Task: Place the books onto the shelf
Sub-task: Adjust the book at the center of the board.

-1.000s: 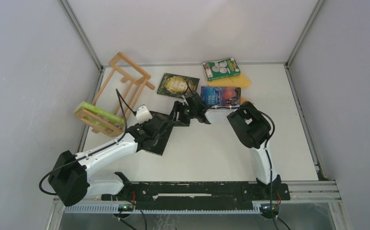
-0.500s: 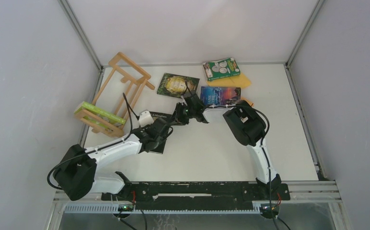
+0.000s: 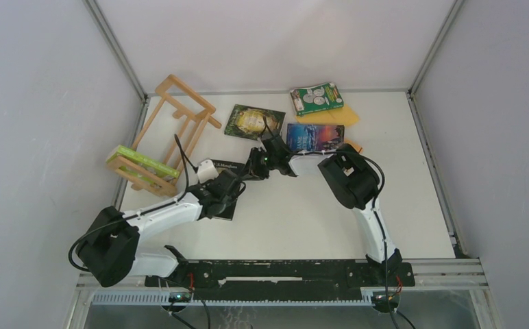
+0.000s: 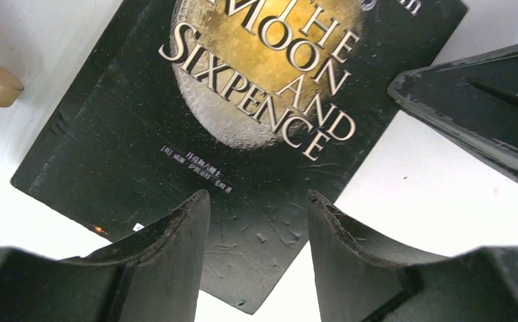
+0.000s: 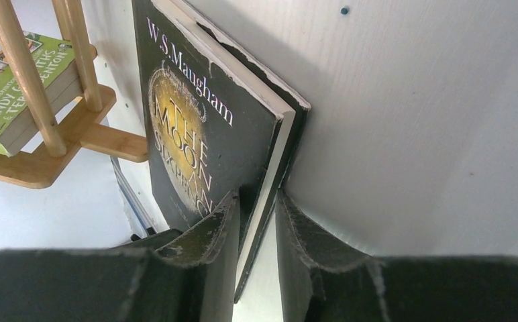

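Observation:
A black book (image 3: 226,166) titled The Moon and Sixpence (image 4: 243,100) lies on the white table. My right gripper (image 3: 255,168) is shut on its right edge, one finger on the cover and one under it (image 5: 256,194). My left gripper (image 3: 226,192) hovers open over the book's near corner (image 4: 260,198), holding nothing. The wooden shelf (image 3: 192,116) lies at the back left with a lime-green book (image 3: 142,163) inside it. Farther back lie a second black book with a gold emblem (image 3: 251,121), a blue book (image 3: 314,136), a green one with white circles (image 3: 316,98) and a yellow-orange one (image 3: 340,116).
The table's metal frame edges run along the left, back and right (image 3: 426,137). In the right wrist view, the shelf's frame end (image 5: 75,134) and the lime-green book (image 5: 15,87) are just beyond the black book (image 5: 196,134).
My right jaws have closed onto the black book's edge. The left arm has come down toward the table, and its gripper now sits over the book's near end.

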